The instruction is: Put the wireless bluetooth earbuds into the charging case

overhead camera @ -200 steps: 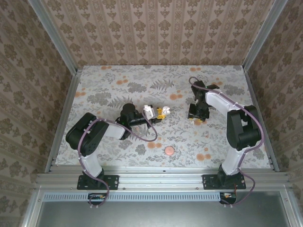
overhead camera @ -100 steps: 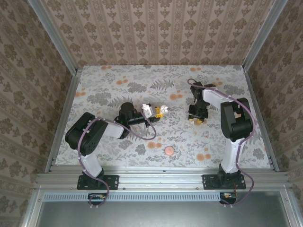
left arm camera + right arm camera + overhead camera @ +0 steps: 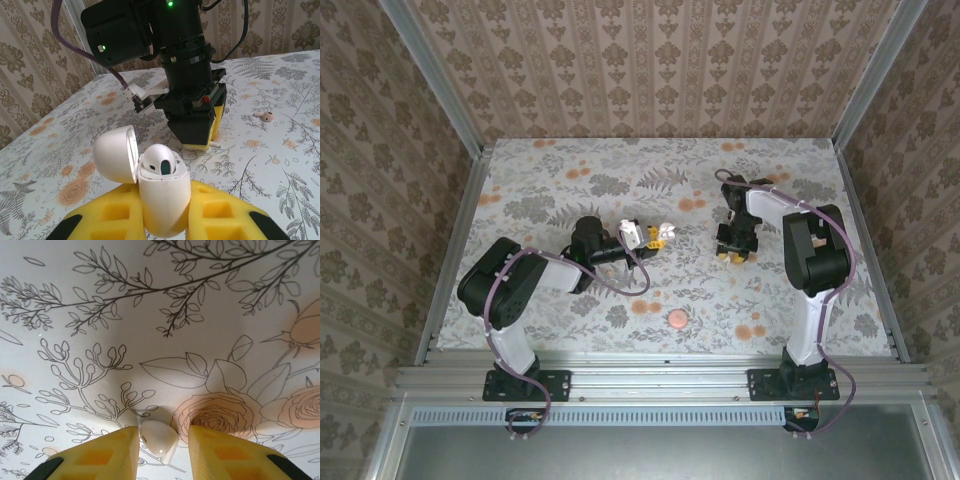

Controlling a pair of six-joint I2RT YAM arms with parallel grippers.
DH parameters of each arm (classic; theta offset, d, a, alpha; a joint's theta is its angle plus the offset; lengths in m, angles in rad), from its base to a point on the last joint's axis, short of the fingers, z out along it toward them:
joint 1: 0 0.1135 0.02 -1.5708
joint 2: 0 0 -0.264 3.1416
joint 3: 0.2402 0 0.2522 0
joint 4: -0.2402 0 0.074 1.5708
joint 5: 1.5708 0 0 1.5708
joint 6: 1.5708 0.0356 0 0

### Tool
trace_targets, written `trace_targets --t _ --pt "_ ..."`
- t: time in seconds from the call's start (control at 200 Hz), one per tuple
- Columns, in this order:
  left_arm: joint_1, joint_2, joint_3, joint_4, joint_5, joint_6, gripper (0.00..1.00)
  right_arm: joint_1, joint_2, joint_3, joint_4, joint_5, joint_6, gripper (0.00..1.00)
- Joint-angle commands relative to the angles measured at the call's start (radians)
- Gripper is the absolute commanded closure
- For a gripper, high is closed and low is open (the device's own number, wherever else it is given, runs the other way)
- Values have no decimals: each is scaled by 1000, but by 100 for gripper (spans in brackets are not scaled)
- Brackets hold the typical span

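My left gripper [image 3: 161, 196] is shut on the white charging case [image 3: 164, 212], holding it upright above the table. Its lid [image 3: 114, 155] hangs open to the left, and one white earbud [image 3: 159, 161] sits in the case. My right gripper [image 3: 162, 432] points straight down at the table, jaws open. A white earbud [image 3: 159, 439] lies between them, touching the left finger [image 3: 107, 452], with a gap to the right one. From the top I see the case [image 3: 664, 232] left of the right gripper [image 3: 735, 254]. A tiny pale pinkish earbud [image 3: 265, 116] lies on the table beyond the right gripper [image 3: 196, 131].
A round pink disc [image 3: 676, 320] lies near the front edge between the arms. The table carries a floral cloth [image 3: 570, 170] with orange printed flowers. Patterned walls and metal rails enclose it on three sides.
The right arm has folded in, bringing its gripper slightly left and down onto the table. The left arm and the case have barely moved.
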Motion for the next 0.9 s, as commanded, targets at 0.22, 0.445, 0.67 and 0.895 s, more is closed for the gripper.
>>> trace_targets --t 0.22,0.445,0.67,0.895 --pt "12 8 20 23 31 4 100 -3 45 43 -39 10 -47 79" --pt "12 13 22 24 30 3 100 -1 -10 14 0 -6 -35 82" --pt "12 74 17 142 9 -92 100 8 -166 -106 107 -30 -23 83" --pt "10 93 21 178 8 -123 100 26 -343 -260 248 -37 5 83"
